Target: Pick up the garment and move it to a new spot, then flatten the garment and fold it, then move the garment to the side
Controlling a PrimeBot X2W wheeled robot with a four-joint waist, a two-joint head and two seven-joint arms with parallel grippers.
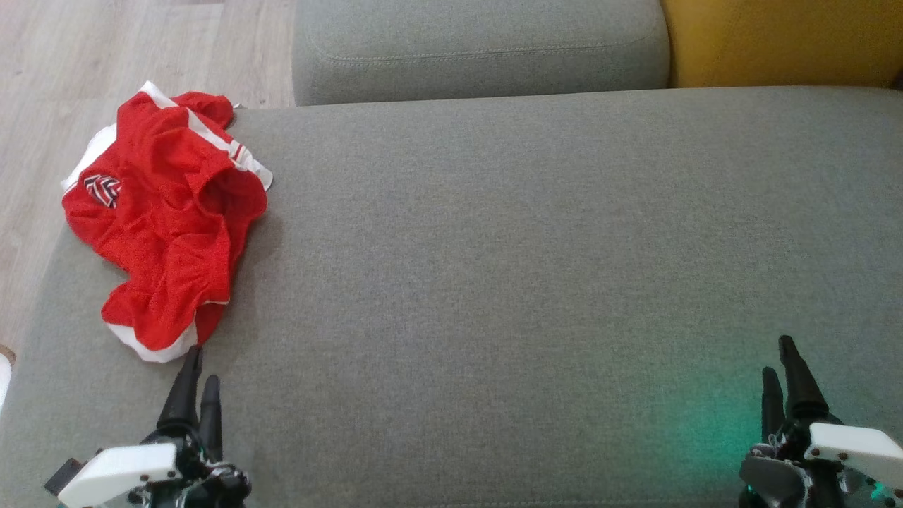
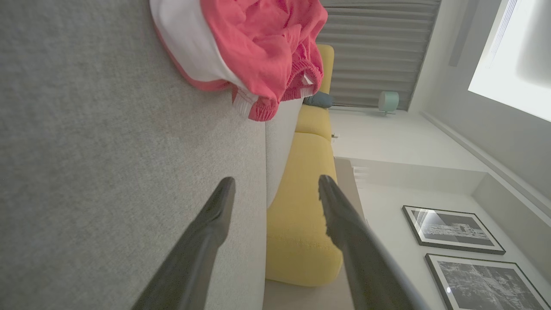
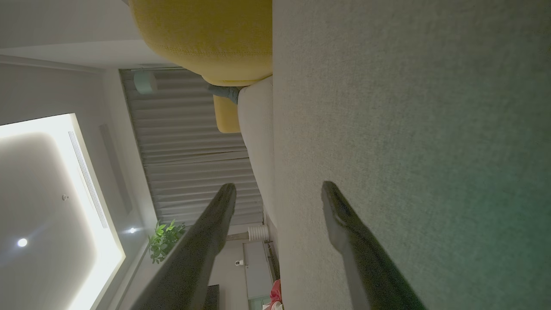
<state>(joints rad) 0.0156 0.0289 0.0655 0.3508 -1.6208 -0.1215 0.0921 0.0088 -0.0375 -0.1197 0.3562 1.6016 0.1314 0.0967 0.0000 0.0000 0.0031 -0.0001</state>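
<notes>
A crumpled red garment with white trim lies at the far left end of the grey sofa seat, partly over its edge. My left gripper stands open just below the garment's white hem, empty and not touching it. In the left wrist view the garment bunches ahead of the open left gripper. My right gripper rests open at the lower right, far from the garment. The right wrist view has the right gripper open over bare seat fabric, with a scrap of the garment at the bottom edge.
A grey back cushion and a yellow cushion line the far side of the seat. Pale wooden floor lies beyond the left end. A green glow tints the seat by the right gripper.
</notes>
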